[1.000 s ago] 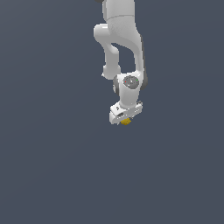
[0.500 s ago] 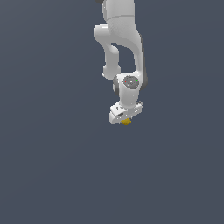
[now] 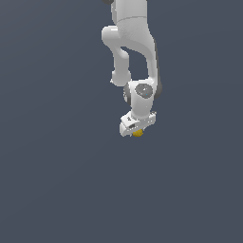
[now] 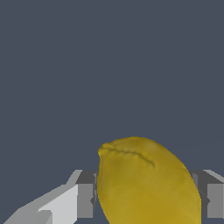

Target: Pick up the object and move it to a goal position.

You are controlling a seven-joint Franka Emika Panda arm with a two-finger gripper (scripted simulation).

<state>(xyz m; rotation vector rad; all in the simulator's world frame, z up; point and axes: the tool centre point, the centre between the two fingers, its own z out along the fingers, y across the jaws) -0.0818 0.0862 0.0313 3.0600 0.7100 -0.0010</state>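
The object (image 4: 146,183) is a yellow-orange, lemon-like lump with a creased seam near one end. It fills the space between my two grey fingers (image 4: 85,194), which press on it from both sides. In the exterior view the object (image 3: 138,134) shows as a tiny yellow spot just under the white gripper (image 3: 137,130), at the end of the arm that reaches down from the top of the picture. The gripper (image 4: 146,203) is shut on the object. The far part of the object is hidden by the hand in the exterior view.
A plain dark grey surface (image 3: 57,180) surrounds the arm on all sides in both views. No other object, container or edge shows. The white arm (image 3: 133,42) occupies the upper middle of the exterior view.
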